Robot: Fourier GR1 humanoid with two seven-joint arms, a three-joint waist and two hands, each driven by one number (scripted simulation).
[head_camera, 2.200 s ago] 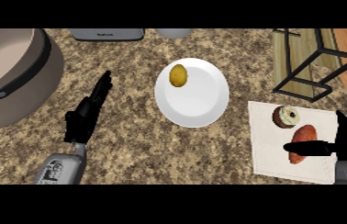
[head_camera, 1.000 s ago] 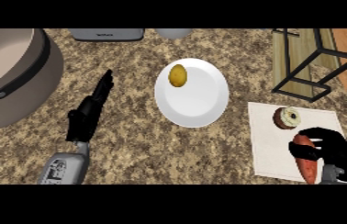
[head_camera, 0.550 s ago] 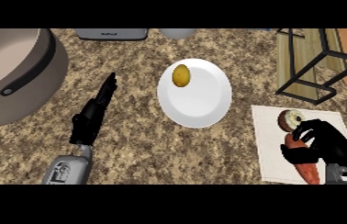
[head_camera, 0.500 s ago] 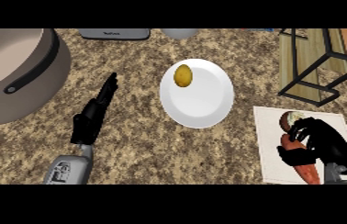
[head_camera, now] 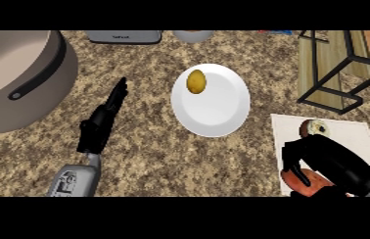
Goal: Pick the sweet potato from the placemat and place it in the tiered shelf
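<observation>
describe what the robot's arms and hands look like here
Both hands are matte black with slender, segmented fingers. The left hand sits on a narrow grey wrist that joins a light grey, boxy forearm with darker printed markings on its casing. The right hand looks bulkier, with rounded black shells; its forearm is out of view. No cables or sleeves show.

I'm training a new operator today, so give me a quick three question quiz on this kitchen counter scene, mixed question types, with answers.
1. True or false: the right hand is curled over the sweet potato on the placemat.
2. What lies on the white plate? A) yellow potato B) doughnut C) nothing
3. Fill in: the left hand rests with straight fingers on the ____.

Key: 1 true; 2 A, the yellow potato; 3 counter.
</observation>
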